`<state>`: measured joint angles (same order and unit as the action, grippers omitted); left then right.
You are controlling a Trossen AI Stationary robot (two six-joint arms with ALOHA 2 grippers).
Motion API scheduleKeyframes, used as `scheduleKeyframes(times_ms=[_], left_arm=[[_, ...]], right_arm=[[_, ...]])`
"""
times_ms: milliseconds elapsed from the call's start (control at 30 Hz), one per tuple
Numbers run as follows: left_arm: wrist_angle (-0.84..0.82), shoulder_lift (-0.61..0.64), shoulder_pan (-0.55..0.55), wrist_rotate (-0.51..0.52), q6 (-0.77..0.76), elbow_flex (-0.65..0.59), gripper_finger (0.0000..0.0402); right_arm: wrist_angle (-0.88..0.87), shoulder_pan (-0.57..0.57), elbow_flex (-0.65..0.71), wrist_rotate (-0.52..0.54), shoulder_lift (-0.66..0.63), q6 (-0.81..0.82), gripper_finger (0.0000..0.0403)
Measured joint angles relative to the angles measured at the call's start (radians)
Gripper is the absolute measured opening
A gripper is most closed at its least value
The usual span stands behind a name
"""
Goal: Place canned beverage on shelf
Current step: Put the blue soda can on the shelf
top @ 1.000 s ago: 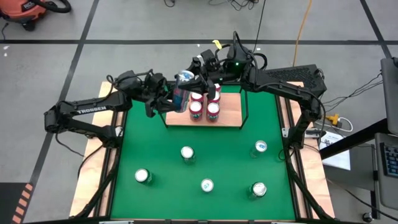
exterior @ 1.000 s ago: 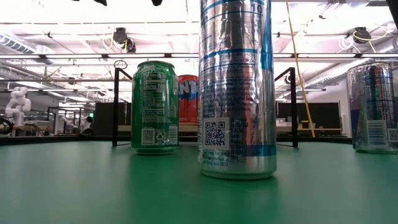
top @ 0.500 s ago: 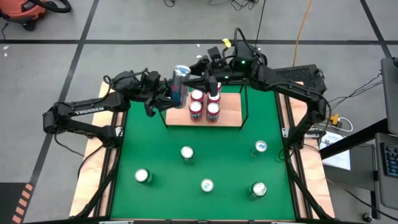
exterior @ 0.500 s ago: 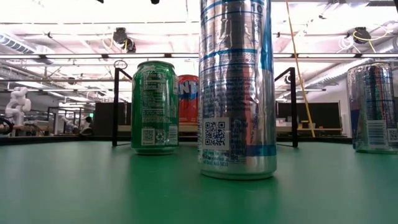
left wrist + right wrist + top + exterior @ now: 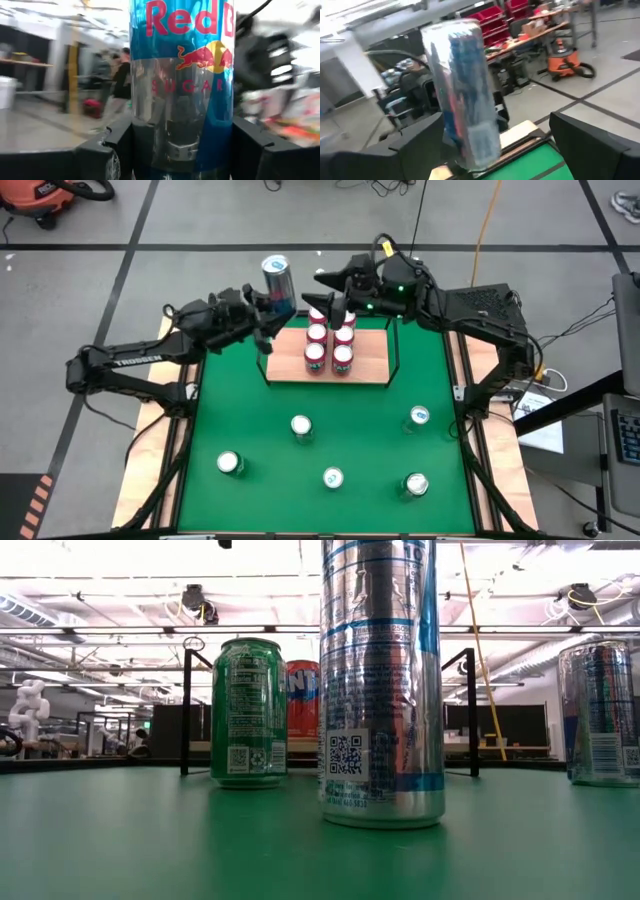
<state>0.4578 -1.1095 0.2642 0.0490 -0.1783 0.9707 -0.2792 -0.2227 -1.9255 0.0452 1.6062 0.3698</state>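
Observation:
A blue-and-silver canned beverage (image 5: pixel 277 281) (image 5: pixel 182 75) is held up in the air off the far left corner of the shelf (image 5: pixel 372 366), with my left gripper (image 5: pixel 270 308) shut on it. The shelf's wooden board stands at the mat's far edge and carries several red cans (image 5: pixel 330 346) with white tops. My right gripper (image 5: pixel 332 292) is open above the shelf's far side, just right of the held can and apart from it. In its wrist view the can (image 5: pixel 465 100) stands beyond its spread fingers (image 5: pixel 592 145). My left gripper pinches the can's lower body (image 5: pixel 150 145) between its two fingers (image 5: pixel 112 152), one on each side. The fingers come about level from the table's left. The can stands upright in the hold, top up, lifted clear of the shelf and the mat.
Several more cans stand on the green mat (image 5: pixel 250 410): near its middle (image 5: pixel 301 425), at the near left (image 5: pixel 230 463), near middle (image 5: pixel 333 477), near right (image 5: pixel 417 483) and right (image 5: pixel 419 416). Thin black rails (image 5: pixel 396 350) frame the shelf.
The can was tilted over the shelf with both grippers at it. My right gripper has opened, let go and drawn back toward the table's right. My left gripper has rolled and carried the can toward the far left, so it now stands upright.

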Motion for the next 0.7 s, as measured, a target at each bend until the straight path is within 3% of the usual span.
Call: scheduleKeyframes(times_ms=[100,300,700], left_arm=[[-0.038,-0.005,-0.016,0.06,0.054,-0.001,0.022],[-0.087,-0.004,-0.044,0.142,0.086,-0.001,0.022],[-0.086,-0.03,-0.083,0.273,0.135,-0.001,0.022]], right_arm=[[0.021,0.009,0.0,0.03,0.015,-0.014,0.0353],[0.025,0.008,-0.001,-0.038,0.053,-0.046,0.0353],[0.103,0.0,-0.001,-0.049,0.113,-0.127,0.0352]])
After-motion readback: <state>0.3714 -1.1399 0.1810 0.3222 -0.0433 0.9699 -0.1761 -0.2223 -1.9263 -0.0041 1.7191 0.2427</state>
